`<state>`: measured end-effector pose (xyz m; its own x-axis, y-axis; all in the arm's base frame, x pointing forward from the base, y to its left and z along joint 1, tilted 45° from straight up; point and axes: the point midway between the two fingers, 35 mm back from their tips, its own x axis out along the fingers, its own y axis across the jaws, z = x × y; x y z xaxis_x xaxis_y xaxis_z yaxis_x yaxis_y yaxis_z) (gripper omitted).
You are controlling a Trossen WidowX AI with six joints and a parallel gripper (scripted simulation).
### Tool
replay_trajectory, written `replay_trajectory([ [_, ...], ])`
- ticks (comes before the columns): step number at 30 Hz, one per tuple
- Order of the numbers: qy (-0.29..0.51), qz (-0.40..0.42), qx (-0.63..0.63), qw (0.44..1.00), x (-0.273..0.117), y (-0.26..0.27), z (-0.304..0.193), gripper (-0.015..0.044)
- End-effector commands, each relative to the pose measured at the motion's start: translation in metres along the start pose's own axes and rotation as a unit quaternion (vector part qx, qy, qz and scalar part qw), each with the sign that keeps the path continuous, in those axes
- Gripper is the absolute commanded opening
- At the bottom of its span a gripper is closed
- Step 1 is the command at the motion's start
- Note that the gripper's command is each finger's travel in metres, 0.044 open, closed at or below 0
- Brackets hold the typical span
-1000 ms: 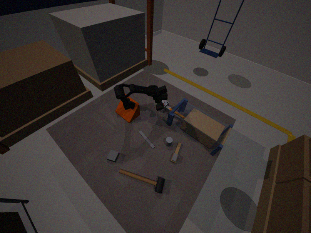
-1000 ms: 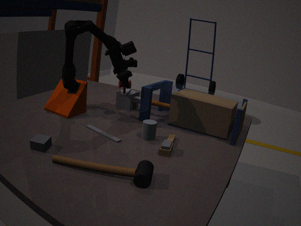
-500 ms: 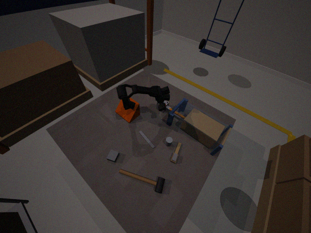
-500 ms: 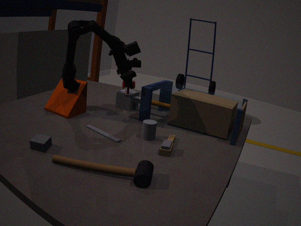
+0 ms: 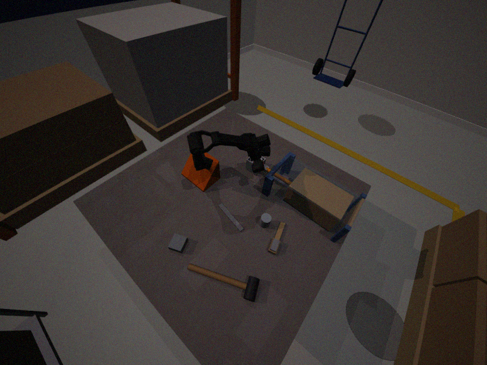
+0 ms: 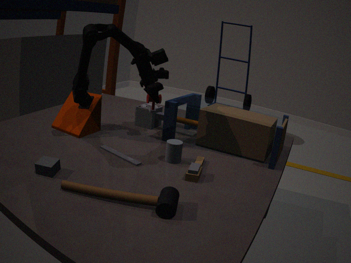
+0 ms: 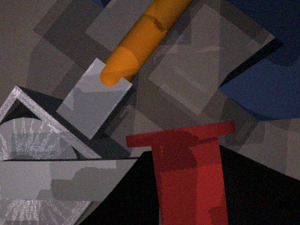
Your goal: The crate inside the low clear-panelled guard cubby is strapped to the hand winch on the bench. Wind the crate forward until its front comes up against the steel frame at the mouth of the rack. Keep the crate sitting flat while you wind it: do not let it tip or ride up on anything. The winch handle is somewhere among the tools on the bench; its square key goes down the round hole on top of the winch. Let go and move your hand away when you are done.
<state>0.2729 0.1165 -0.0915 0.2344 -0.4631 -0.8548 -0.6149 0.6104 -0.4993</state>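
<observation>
My gripper (image 5: 258, 168) (image 6: 154, 99) (image 7: 179, 155) is shut on the red grip of the winch handle. The handle's grey crank arm (image 7: 67, 179) lies across the top of the winch (image 5: 250, 164) (image 6: 143, 116) (image 7: 26, 139); the key and hole are hidden under it. An orange-brown strap (image 5: 279, 177) (image 6: 187, 121) (image 7: 149, 35) runs from the winch side through the blue frame (image 5: 268, 184) (image 6: 169, 121) (image 7: 261, 89) to the crate (image 5: 320, 192) (image 6: 235, 118). The crate looks flat inside the clear-panelled cubby, with a gap between its front and the frame.
A grey cylinder (image 5: 266, 220) (image 6: 173, 151), a brush-like tool (image 5: 276, 237) (image 6: 194, 171), a flat bar (image 5: 231, 217) (image 6: 120, 155), a grey block (image 5: 178, 243) (image 6: 47, 166) and a mallet (image 5: 218, 276) (image 6: 113, 194) lie on the bench, away from the gripper.
</observation>
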Motion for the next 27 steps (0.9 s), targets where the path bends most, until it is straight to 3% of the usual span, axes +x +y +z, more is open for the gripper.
replay_trajectory([
  [1, -0.004, -0.002, 0.002, 1.000, 0.006, 0.000, 0.010, 0.0000],
  [27, -0.005, -0.002, 0.003, 1.000, 0.020, 0.008, 0.041, 0.0000],
])
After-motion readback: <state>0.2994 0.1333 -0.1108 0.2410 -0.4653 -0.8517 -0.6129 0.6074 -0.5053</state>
